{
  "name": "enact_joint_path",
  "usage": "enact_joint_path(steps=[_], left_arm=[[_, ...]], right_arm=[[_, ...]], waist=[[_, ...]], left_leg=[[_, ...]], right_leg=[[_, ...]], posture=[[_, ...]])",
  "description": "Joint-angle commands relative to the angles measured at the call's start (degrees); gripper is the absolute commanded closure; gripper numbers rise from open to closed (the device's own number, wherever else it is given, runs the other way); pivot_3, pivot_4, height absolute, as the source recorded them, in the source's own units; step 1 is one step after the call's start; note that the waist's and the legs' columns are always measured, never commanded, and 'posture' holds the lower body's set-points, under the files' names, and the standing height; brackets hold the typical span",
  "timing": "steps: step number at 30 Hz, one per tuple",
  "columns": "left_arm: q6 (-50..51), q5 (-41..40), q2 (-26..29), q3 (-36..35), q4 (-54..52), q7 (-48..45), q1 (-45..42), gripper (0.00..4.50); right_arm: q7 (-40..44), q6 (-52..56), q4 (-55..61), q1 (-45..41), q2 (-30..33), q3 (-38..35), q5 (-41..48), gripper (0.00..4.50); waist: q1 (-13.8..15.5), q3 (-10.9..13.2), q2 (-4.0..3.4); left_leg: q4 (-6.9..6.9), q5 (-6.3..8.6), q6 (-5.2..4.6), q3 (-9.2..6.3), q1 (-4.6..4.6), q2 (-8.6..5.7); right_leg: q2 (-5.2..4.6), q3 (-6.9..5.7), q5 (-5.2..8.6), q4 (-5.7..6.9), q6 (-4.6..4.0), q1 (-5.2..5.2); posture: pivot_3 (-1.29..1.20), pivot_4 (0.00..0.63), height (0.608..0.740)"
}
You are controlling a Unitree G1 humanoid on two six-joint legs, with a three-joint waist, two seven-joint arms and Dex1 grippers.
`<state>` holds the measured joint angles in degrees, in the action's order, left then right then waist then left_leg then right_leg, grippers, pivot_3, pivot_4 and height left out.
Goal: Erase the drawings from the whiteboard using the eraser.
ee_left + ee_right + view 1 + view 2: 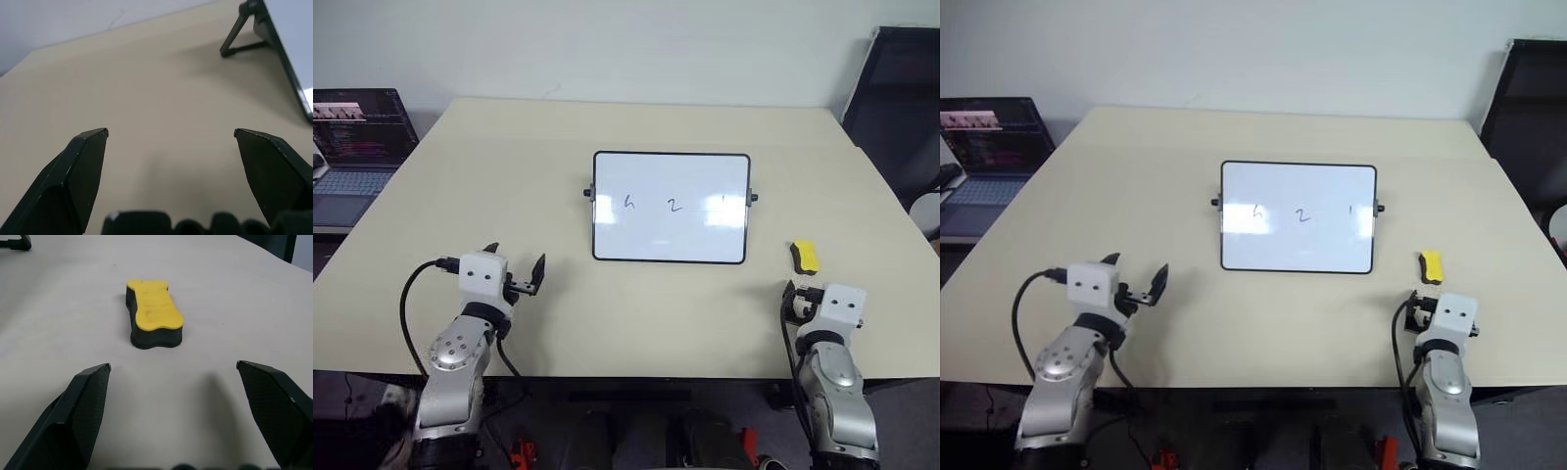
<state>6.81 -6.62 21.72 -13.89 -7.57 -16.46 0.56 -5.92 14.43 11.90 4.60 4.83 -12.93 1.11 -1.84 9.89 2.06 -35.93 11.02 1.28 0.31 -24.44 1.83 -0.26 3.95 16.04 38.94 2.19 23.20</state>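
Nearest, two black carbon-patterned fingers of the right gripper, spread wide apart and empty, aimed level at the small oblong eraser with bright yellow top and black base. Lying flat on the beige table, just to the right of the glossy white black-framed whiteboard, short of the fingertips and untouched. Still on the whiteboard, three thin dark drawings in a row. Left of the whiteboard, left gripper, fingers likewise apart, holding nothing. Apparently the approach step: reaching for the eraser. Next, probably advancing to straddle its narrow sides, then closing.
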Motion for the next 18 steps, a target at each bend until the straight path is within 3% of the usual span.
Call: enact_joint_path(steps=[1, 18], left_arm=[[-1.83, -0.52, 0.37, -1.26, -1.83, 0.57, -1.38, 0.0], [-1.63, -0.01, -0.97, -0.1, -2.73, 1.68, -1.25, 0.0]], right_arm=[[0.56, -0.43, 0.88, -0.97, 1.51, -1.07, 0.06, 0.04], [1.28, 0.27, 1.27, -1.09, 3.27, -2.72, 0.65, 0.04]], waist=[[0.03, 0.0, 0.0], [0.01, -0.01, 0.01]], left_leg=[[0.0, 0.0, 0.0, 0.0, 0.0, 0.0], [0.01, 0.0, 0.0, 0.03, 0.01, -0.01]], right_leg=[[0.0, 0.0, 0.0, 0.0, 0.0, 0.0], [0.01, -0.01, 0.0, 0.01, 0.0, 0.0]], posture=[[0.0, 0.15, 0.74], [0.0, 0.15, 0.74]])
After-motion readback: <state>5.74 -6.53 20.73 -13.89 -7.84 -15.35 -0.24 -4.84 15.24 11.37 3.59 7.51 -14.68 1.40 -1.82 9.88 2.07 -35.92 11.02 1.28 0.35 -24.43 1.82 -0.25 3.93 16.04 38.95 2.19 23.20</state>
